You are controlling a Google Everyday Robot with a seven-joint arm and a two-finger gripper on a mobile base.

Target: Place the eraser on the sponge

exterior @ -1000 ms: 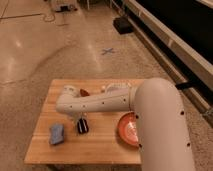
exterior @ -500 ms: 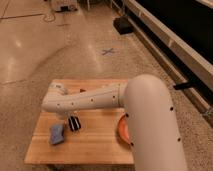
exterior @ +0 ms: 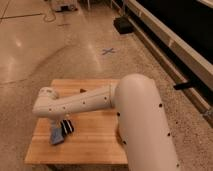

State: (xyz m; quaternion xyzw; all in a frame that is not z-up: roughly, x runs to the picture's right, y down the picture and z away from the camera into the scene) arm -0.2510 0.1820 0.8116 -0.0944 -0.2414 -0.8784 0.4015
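The eraser [exterior: 67, 127], a black block, is under the end of my arm, over the wooden table [exterior: 95, 145]. My gripper [exterior: 63, 123] is opening around it, mostly hidden under the white wrist [exterior: 47, 106]. The sponge [exterior: 56, 135], a light-blue pad, lies on the table's left part. The eraser sits right beside the sponge's right edge, overlapping its upper corner; I cannot tell whether they touch.
A small dark-red object [exterior: 81, 91] peeks out behind my forearm near the table's back. My thick white arm [exterior: 140, 120] covers the table's right side. The table's left edge is close to the sponge. The floor around has a blue tape cross [exterior: 108, 50].
My arm has swung left across the table, carrying the eraser from the middle towards the sponge. The orange bowl seen earlier at the right is now hidden behind my arm.
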